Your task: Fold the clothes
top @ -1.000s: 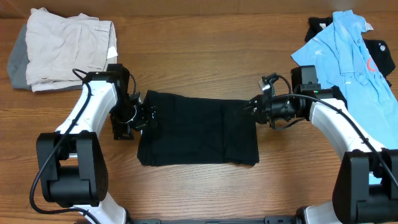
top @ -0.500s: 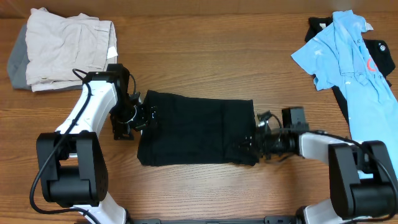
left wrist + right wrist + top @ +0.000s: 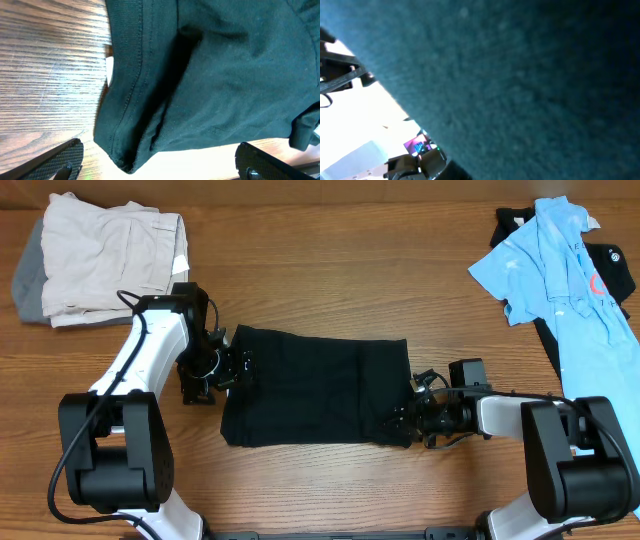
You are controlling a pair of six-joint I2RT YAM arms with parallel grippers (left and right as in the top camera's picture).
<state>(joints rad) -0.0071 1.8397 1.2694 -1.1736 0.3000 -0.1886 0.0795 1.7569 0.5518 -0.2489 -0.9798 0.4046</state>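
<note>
Left gripper [image 3: 160, 167] fingers spread wide over the left collar edge of the black shirt [image 3: 315, 385]. Right gripper [image 3: 408, 420] presses into its near-right corner, closure impossible to tell. The shirt lies part-folded, centred on the table [image 3: 320, 240]. Next likely needs both ends pinched, then folded across.

**What's actually on the table right now**

Brown wood-grain table [image 3: 320, 260], with the grain running side to side. Around the middle there's a black shirt [image 3: 315, 385] lying flat, folded into a rough rectangle. The left wrist view shows its stitched edge bunched up on the wood, with a small white label [image 3: 109, 70] peeking out. Far left corner: a crumpled beige garment [image 3: 105, 255] sitting on top of a grey garment [image 3: 25, 280]. Far right corner: a light blue polo [image 3: 560, 270] spread out, partly over another black garment [image 3: 612, 265]. Both piles are well apart from the shirt.
</note>
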